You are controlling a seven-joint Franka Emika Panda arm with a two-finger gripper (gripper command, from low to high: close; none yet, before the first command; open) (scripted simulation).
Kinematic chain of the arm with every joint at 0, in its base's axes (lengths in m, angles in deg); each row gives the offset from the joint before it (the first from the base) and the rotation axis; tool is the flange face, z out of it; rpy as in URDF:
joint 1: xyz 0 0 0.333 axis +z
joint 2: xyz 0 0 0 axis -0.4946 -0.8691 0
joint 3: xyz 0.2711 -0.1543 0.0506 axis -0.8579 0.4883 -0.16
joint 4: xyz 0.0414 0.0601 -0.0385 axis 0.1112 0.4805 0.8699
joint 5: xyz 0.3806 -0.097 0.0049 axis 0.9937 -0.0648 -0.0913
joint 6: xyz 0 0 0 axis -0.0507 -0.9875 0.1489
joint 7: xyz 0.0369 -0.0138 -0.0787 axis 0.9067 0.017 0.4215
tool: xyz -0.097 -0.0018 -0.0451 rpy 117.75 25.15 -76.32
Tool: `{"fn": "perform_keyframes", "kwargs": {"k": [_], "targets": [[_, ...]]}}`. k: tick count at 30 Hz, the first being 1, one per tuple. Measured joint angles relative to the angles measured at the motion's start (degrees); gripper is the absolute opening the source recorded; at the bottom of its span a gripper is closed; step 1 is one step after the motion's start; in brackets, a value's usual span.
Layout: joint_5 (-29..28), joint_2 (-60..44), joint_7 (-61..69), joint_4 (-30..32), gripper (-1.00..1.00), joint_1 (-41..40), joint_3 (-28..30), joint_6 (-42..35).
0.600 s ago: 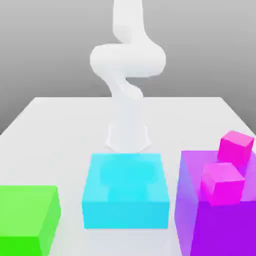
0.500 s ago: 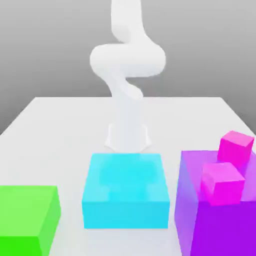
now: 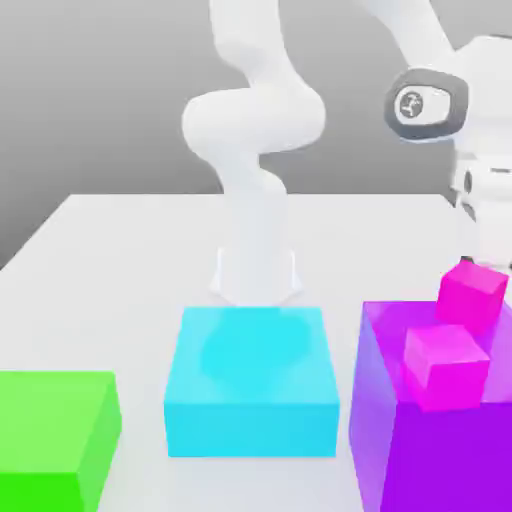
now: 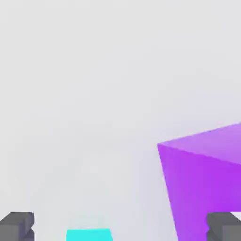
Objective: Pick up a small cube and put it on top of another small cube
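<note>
The hand view shows a purple block (image 4: 202, 188) and (just peeking in) a cyan patch (image 4: 89, 235).

Purple block (image 3: 450, 450): landmark; tall obstacle, at the exterior view's right. Two magenta cubes, one nearer (image 3: 446, 368), one farther (image 3: 472, 298): standing up from the purple block's top. Cyan block (image 3: 252, 380): lower, beside the purple block; bare strip of table (image 3: 130, 270) between. Green block (image 3: 50, 425): well apart from the purple block, beyond the cyan one. Air above both: open.
</note>
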Motion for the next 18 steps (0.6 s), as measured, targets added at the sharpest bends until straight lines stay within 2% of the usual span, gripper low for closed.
{"fn": "perform_keyframes", "kwargs": {"k": [2, 4, 8, 11, 13, 14, 18], "targets": [[4.12, -1.84, 4.95, 3.87, 0.0, -1.64, 3.93, 4.8], [3.68, -4.25, 6.68, 5.83, 0.0, -2.76, 5.26, 8.67], [-4.64, -11.19, 1.34, 5.22, 0.0, -3.49, 7.99, 14.84], [-10.24, -16.66, -2.68, 4.27, 0.0, 1.33, 14.09, 19.34], [-11.06, -20.26, -3.19, 3.77, 0.0, 4.32, 17.32, 22.4], [-11.2, -21.27, -3.26, 3.64, -1.0, 5.06, 18.1, 23.27], [-11.31, -21.27, -3.36, 3.64, -1.0, 5.03, 18.1, 23.21]]}}
